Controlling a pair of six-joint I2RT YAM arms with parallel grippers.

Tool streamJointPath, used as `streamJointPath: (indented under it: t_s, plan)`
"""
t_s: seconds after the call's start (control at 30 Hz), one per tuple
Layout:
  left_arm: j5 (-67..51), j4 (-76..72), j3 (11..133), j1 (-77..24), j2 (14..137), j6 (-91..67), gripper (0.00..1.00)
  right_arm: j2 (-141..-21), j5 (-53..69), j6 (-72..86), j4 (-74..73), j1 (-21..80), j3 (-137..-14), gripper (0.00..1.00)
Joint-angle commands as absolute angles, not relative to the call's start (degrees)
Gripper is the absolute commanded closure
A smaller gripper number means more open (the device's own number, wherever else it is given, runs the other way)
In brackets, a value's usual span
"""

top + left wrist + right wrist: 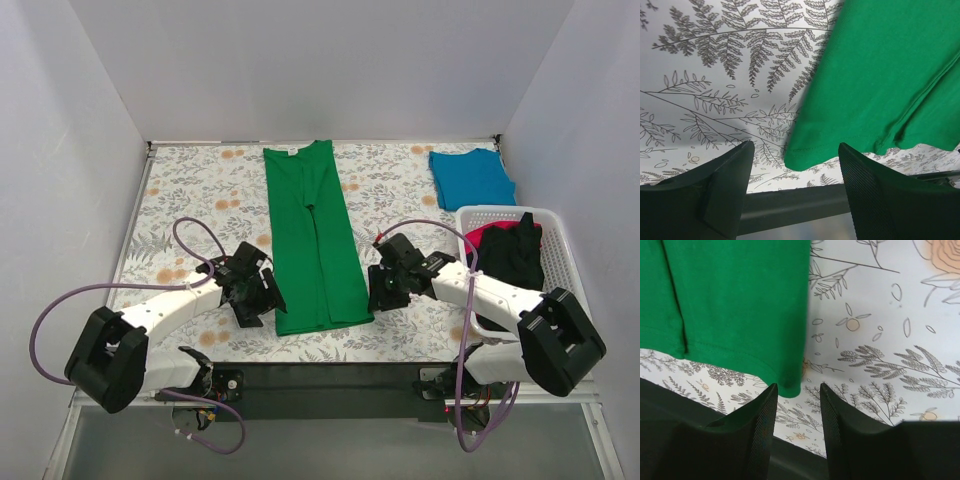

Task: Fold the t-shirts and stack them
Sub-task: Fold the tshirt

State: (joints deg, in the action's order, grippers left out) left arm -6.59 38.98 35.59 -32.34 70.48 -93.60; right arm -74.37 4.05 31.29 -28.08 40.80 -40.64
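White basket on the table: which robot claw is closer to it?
Right. The right gripper sits beside the basket, at the green t-shirt's near right corner; the left gripper is across the shirt, at its near left corner.

Off-task items I can log from my station:

1. Cloth (200,190): white, printed with grey ferns and orange flowers. It lies flat over the whole tabletop. On both wrist cameras I see the fern print close up, with an orange bloom on the right one.
2. Basket (556,228): white slotted plastic, rectangular, upright on the cloth at the right edge, just beside the right wall.
3. Walls (320,70): plain pale grey, on the left, back and right.
4. Ledge (320,378): dark strip along the cloth's near edge.
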Motion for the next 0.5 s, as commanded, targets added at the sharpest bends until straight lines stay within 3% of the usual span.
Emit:
streamJointPath:
  t_s: [0.0, 0.47]
  plan:
    - [-6.1, 37.9, 36.4, -33.3, 70.9, -95.1, 0.33, -75.0, 9.3, 31.4, -22.4, 40.0, -40.5, 0.55]
    - [-6.7, 37.6, 35.2, -34.5, 72.8, -95.1, 0.33, -78.4, 8.4, 32.6, -21.1, 39.7, -37.1, 0.54]
